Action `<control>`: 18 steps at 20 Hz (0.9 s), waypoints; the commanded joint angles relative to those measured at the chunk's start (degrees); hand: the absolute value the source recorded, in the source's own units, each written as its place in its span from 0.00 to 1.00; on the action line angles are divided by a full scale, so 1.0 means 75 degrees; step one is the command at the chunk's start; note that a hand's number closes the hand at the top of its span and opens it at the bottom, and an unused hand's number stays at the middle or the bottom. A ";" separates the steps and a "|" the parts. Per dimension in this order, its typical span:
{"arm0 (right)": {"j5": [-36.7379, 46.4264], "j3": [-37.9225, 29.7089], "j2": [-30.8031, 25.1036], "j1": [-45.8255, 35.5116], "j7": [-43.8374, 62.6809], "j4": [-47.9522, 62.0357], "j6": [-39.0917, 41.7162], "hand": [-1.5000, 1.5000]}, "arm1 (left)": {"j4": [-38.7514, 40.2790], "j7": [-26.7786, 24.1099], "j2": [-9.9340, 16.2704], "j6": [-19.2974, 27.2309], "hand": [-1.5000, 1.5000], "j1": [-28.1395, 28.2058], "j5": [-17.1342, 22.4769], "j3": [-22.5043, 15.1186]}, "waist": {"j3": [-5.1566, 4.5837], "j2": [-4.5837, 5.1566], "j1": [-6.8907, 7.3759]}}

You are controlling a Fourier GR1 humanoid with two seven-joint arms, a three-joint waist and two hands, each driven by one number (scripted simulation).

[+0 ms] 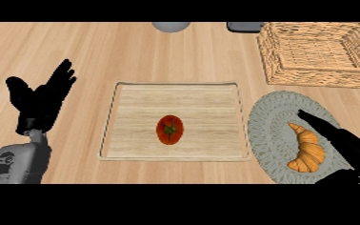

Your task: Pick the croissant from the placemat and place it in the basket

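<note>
Wicker basket (pixel 309 52) – one; one croissant (pixel 308 148), one placemat (pixel 271 124) – two hands.

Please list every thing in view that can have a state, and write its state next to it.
croissant: lying on the placemat, not lifted
basket: nothing visible inside
tomato: resting on the wooden tray
right hand: open, beside the croissant
left hand: open, resting, fingers up
</note>
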 commanded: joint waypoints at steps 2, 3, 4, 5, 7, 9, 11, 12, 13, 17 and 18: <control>0.0703 0.0371 0.0038 -0.0250 -0.0438 0.0764 -0.0757 1.00 | 0.0367 -0.0136 0.0347 -0.0417 0.50 -0.0216 0.0165 0.0354 | 0.0002 0.0009 0.0014; 0.1176 0.0687 -0.0224 -0.0235 -0.0653 0.0930 -0.0968 1.00 | 0.0168 -0.0249 -0.0230 0.0024 0.50 -0.0004 -0.0184 -0.0150 | 0.0005 0.0018 0.0040; 0.1066 0.0642 -0.0082 -0.0388 -0.0301 0.0670 -0.0726 1.00 | -0.0146 0.0015 -0.0027 -0.0082 0.50 0.0054 -0.0176 -0.0081 | 0.0002 0.0003 0.0028; 0.1089 0.0670 0.0008 -0.0257 -0.0228 0.0407 -0.0757 1.00 | 0.0124 0.0078 0.0254 -0.0368 0.50 -0.0154 0.0185 0.0332 | 0.0001 0.0002 0.0009; 0.1140 0.0671 0.0188 -0.0472 -0.0235 0.0792 -0.0903 1.00 | 0.0231 -0.0054 0.0342 -0.0562 0.50 -0.0074 0.0182 0.0395 | 0.0001 0.0004 0.0020; 0.1232 0.0746 0.0301 -0.0450 -0.0144 0.0737 -0.0980 1.00 | 0.0094 -0.0370 -0.0128 -0.0161 0.50 0.0375 -0.0133 0.0129 | 0.0001 0.0003 0.0022; 0.1263 0.0710 0.0299 -0.0312 -0.0602 0.1079 -0.1350 1.00 | -0.0067 -0.0009 0.0000 -0.0168 0.50 0.0024 -0.0043 0.0223 | 0.0002 0.0003 0.0015; 0.1256 0.0792 0.0202 0.0025 -0.0305 0.0300 -0.0882 1.00 | -0.0240 0.0123 -0.0159 0.0037 0.50 0.0110 -0.0207 0.0069 | 0.0000 -0.0004 -0.0004; 0.1508 0.0976 0.0397 -0.0416 -0.0370 0.0870 -0.1269 1.00 | -0.0263 0.0101 -0.0023 -0.0270 0.50 0.0293 -0.0039 0.0141 | 0.0002 0.0002 0.0033; 0.1881 0.1844 0.1096 0.0670 0.0556 -0.1058 -0.0867 1.00 | -0.0373 0.0226 -0.0103 -0.0095 0.50 0.0089 -0.0087 0.0107 | -0.0006 -0.0033 -0.0052; 0.2153 0.2327 0.1550 0.1030 0.0840 -0.1536 -0.1019 1.00 | 0.0049 0.0051 0.0151 -0.0349 0.50 0.0084 0.0081 0.0365 | -0.0016 -0.0041 -0.0125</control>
